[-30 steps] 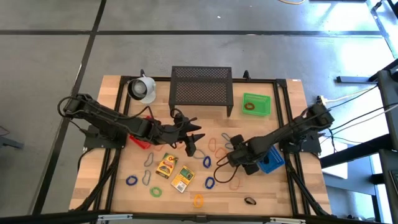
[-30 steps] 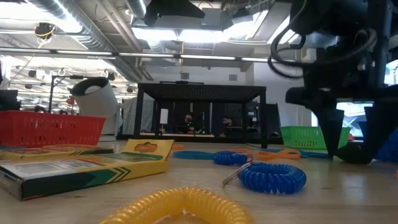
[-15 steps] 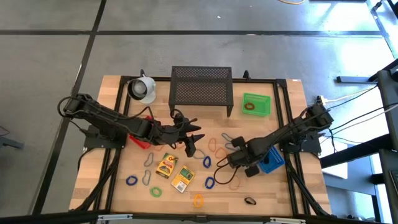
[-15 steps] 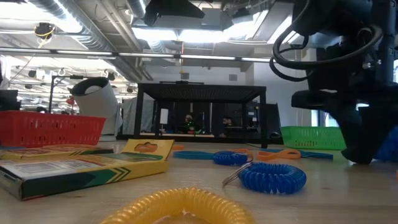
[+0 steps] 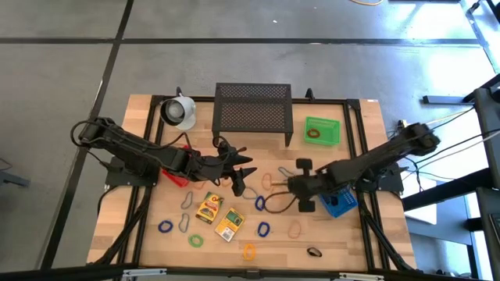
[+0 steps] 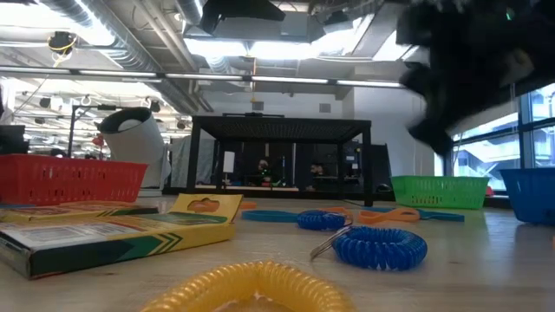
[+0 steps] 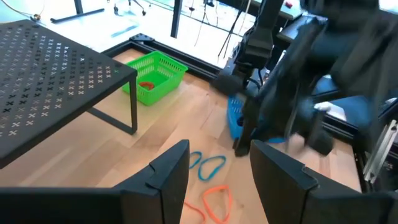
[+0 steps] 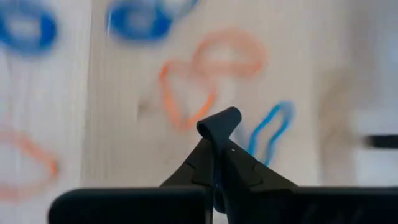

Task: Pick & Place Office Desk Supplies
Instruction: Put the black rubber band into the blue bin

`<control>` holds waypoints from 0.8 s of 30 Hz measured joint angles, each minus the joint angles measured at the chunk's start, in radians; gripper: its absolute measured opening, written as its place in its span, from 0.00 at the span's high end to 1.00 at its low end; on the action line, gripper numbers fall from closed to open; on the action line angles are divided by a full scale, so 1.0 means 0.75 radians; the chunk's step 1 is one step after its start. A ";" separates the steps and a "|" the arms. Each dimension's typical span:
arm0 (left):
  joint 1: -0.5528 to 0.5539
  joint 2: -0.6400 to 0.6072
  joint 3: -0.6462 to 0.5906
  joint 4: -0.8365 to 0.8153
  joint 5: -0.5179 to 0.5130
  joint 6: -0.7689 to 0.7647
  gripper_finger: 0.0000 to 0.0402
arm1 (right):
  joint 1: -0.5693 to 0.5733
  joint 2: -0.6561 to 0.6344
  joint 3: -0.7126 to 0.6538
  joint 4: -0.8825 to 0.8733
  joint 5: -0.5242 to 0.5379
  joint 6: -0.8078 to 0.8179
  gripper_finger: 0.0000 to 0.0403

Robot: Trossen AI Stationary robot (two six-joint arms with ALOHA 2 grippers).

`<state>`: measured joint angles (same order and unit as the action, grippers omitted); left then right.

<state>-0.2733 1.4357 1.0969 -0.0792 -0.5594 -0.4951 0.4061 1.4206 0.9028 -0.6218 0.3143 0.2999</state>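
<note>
- High view: the left end effector [image 5: 239, 184] is held unchanged over the worktop [image 5: 336, 242], fingers apart, near the yellow packets [image 5: 209, 208].
- The right end effector [image 5: 299, 191] has just been closed and raised. A black clip [image 5: 273, 206] appears clamped in it, so one pick is judged made.
- Counted: two yellow packets, three blue loops [image 5: 165, 226], one dark clip [image 5: 314, 252].

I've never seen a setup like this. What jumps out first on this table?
Two dark arms reach in from either side of a wooden table toward its middle, where small coloured loops and two yellow packets lie scattered. The right gripper is pinched shut on a small dark clip, just off the blue bin; the left gripper is open near the table's middle. At the far edge stand a black mesh shelf, a white mug and a green bin.
</note>
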 joint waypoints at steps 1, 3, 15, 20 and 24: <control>0.001 0.000 0.000 0.001 -0.001 0.004 0.59 | 0.000 -0.037 0.000 0.039 0.052 0.029 0.98; 0.001 0.000 0.000 0.001 -0.002 0.013 0.59 | 0.000 -0.111 0.001 0.135 0.152 0.077 0.97; 0.047 0.000 0.000 0.001 -0.034 0.015 0.59 | 0.000 -0.361 0.004 0.794 0.228 0.076 0.95; 0.054 0.000 0.000 0.001 -0.034 0.015 0.59 | -0.001 -0.417 0.004 0.750 0.095 0.270 0.95; 0.054 0.000 0.000 0.001 -0.033 0.015 0.59 | 0.002 -0.500 0.004 0.568 -0.108 0.468 0.94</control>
<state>-0.2329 1.4357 1.0969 -0.0788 -0.5842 -0.4839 0.4072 1.0456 0.9054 -0.1957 0.2332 0.6506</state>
